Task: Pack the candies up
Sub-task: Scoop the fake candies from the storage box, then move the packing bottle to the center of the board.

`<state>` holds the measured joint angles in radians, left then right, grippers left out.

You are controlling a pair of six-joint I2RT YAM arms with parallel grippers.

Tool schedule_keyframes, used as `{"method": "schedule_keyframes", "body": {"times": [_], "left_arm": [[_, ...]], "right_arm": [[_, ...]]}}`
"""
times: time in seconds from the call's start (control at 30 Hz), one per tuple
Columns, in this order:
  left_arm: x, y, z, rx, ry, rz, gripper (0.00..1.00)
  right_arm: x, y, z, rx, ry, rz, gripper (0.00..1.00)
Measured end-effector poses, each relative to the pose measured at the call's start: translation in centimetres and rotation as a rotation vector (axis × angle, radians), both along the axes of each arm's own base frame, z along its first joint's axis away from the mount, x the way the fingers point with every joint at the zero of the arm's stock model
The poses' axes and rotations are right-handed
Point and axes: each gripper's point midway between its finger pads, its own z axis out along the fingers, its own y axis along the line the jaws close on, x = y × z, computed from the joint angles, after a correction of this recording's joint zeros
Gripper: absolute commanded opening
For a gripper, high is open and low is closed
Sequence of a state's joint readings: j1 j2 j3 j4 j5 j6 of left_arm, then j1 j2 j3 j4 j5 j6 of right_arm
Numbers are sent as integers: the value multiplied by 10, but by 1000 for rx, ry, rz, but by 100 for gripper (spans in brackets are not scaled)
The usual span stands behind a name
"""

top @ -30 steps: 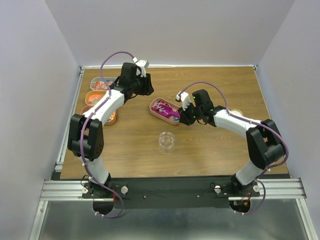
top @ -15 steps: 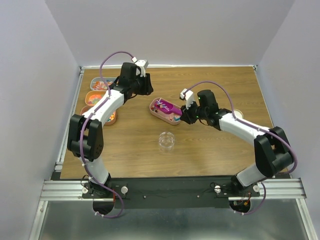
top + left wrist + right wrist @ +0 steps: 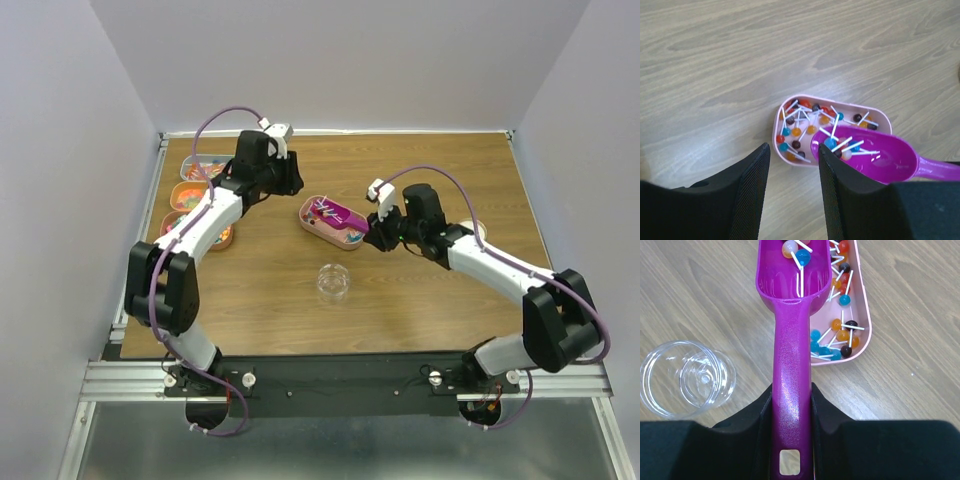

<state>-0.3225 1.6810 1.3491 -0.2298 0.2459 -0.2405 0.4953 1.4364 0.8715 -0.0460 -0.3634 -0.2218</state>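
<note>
The right claw [image 3: 792, 396] pinches the scoop [image 3: 790, 355] handle, bottom centre. Most candies [image 3: 842, 335] lie in the pink tray [image 3: 865, 300], upper right; a few in the scoop bowl. A clear cup [image 3: 670, 385] sits lower left. The left claw [image 3: 791, 167] is spread, empty.

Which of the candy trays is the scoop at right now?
The pink tray in the middle, holding lollipops: the magenta scoop overlaps its end. The other three trays sit at the far left, away from it.
</note>
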Motion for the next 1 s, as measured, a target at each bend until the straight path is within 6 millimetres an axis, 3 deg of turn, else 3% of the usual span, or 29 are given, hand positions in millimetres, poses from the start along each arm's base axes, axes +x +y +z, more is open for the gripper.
{"method": "schedule_keyframes", "body": {"times": [0.17, 0.43, 0.53, 0.8, 1.0], "left_arm": [[-34, -2, -12, 12, 34, -10, 52], [-142, -32, -66, 116, 178, -109, 52], [-169, -42, -78, 140, 222, -139, 52], [-180, -59, -92, 193, 250, -133, 52], [-185, -58, -109, 252, 282, -117, 50]], "right_arm": [[-1, -2, 6, 7, -12, -10, 1], [-2, -4, 7, 6, -19, -20, 1], [-2, -5, 7, 3, -22, -26, 1], [-2, -7, 6, -3, -23, -33, 1], [-2, -8, 8, -1, -29, -36, 1]]}}
